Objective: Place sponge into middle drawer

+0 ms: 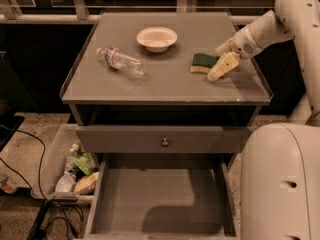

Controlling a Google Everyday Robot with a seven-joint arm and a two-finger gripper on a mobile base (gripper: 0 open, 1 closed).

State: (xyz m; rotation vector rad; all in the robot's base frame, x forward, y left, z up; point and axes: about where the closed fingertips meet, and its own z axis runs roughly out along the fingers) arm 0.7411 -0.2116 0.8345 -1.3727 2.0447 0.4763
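The sponge [202,62], dark green over pale yellow, lies flat on the cabinet top at the right. My gripper [220,58] is just to the right of it, low over the top, and open. One pale finger [223,67] lies beside the sponge's right edge and the other is a little behind it. The gripper holds nothing. The middle drawer [160,201] is pulled out below the cabinet front, and its grey floor is bare.
A white bowl [157,38] sits at the back middle of the cabinet top [165,86]. A clear plastic bottle [120,61] lies on its side at the left. A shut drawer front with a round knob [164,142] is above the open drawer. A bin of clutter [75,171] stands on the floor at the left.
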